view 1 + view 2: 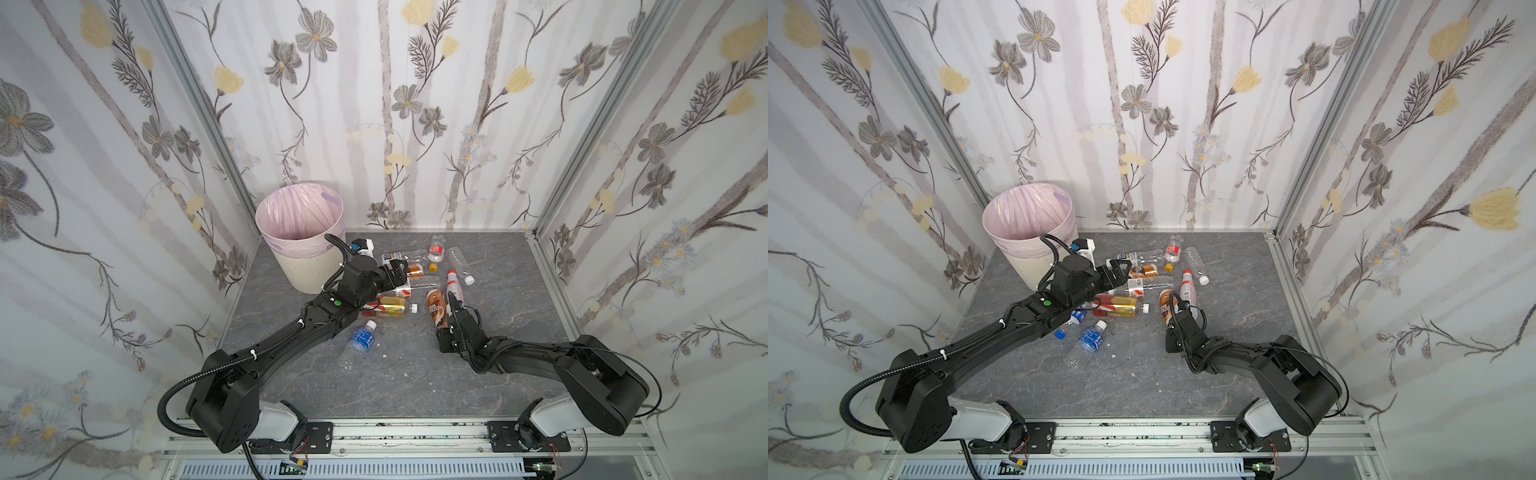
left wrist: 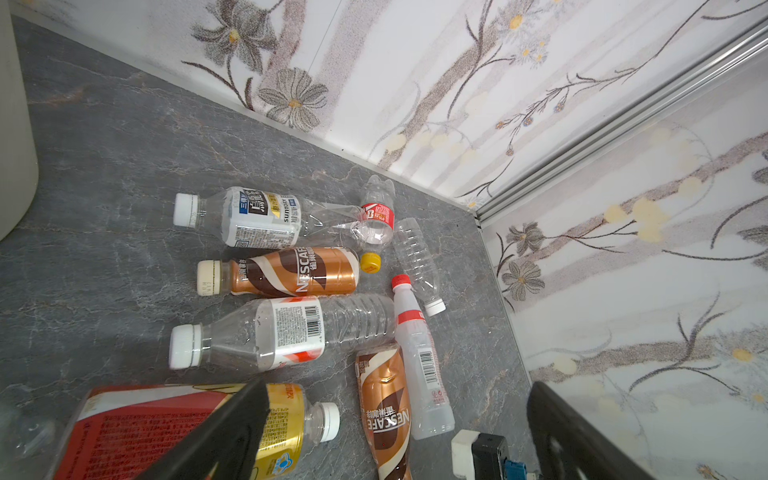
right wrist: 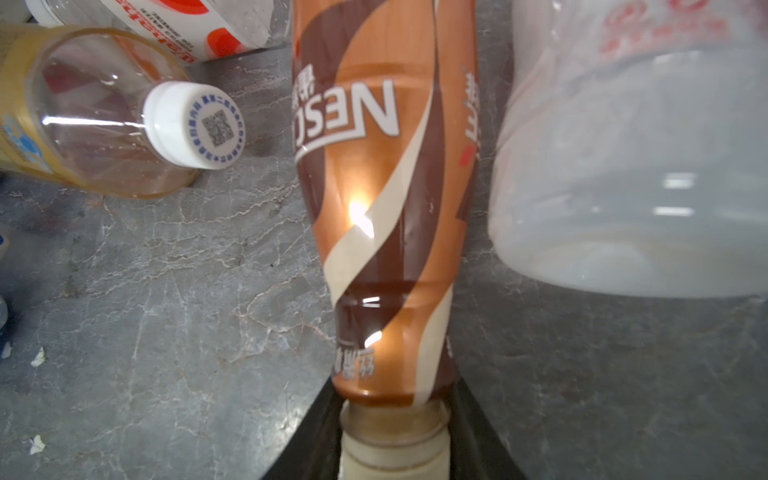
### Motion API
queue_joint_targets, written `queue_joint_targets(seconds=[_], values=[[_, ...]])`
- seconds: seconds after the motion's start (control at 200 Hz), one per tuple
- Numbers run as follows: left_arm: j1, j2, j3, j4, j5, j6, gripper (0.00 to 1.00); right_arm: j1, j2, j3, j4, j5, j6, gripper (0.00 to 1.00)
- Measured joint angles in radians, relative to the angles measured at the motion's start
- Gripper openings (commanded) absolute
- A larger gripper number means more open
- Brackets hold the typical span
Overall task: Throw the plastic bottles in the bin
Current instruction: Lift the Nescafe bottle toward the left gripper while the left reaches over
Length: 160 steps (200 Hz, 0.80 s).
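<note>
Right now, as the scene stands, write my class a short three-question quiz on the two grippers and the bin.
1. True or false: the left gripper holds a bottle.
2. Where does the right gripper clasp the brown Nescafe bottle? A its base; B its neck, by the cap; C mid-label.
3. Fill in: the bin is lined with a pale ____ bag.
Key: 1 false, its jaws stand open and empty. 2 B. 3 pink.
</note>
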Motion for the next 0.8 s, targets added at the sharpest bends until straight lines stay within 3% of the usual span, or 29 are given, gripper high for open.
queue_joint_targets(seconds=[0.17,0.799], values=[[0.002,0.020,0.002,0.000,0.013,-0.017,1.00,0.003,-0.007,0.009,-0.013,-0.003,-0.001,0.37],[0.021,0.145,0.113,0.000,0.248,-0.056,1.00,0.023,-0.239,0.092,-0.107,0.002,-0.019,0.36]])
